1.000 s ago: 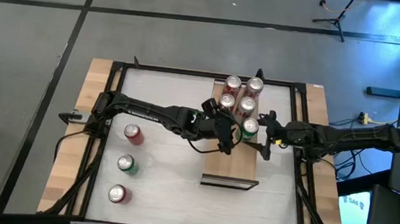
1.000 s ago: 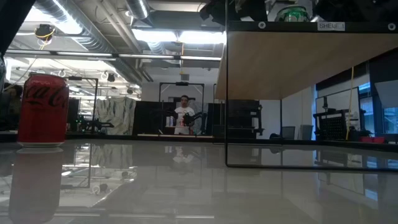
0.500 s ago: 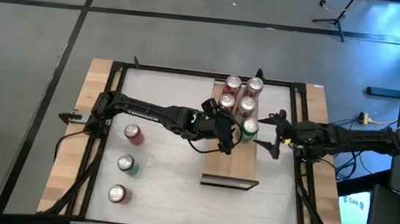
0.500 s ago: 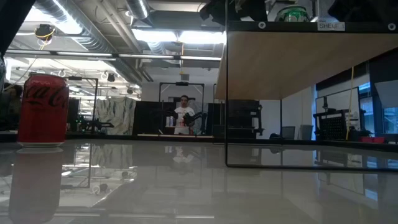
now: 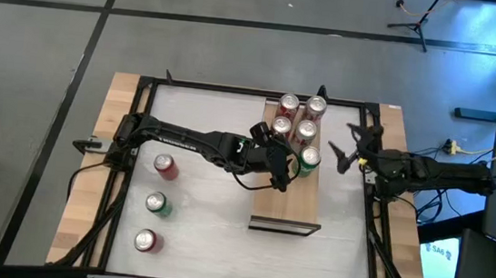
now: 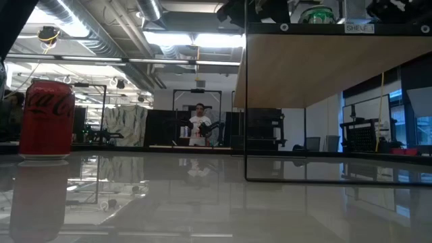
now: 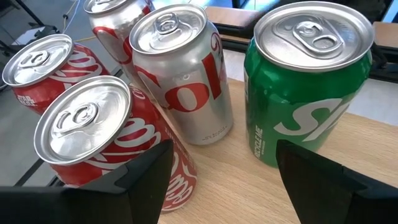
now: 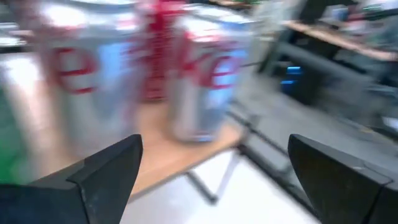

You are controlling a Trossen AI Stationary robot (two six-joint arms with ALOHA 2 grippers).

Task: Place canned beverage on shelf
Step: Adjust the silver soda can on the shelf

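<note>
Green can (image 5: 309, 159) is seen standing on shelf (image 5: 285, 206), at 6 o'clock of four cans. Left gripper (image 5: 278, 167) held open beside it; right gripper (image 5: 352, 147) spread open, at 3 o'clock, apart.

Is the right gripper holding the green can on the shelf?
No. In the high view the right gripper is open and apart from the green can, which stands free on the shelf.

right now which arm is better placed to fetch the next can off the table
Left, most likely. The three loose cans, such as the red can, stand on the left arm's side of the table. The left gripper is open over the shelf; the open right gripper is at the far right edge.
</note>
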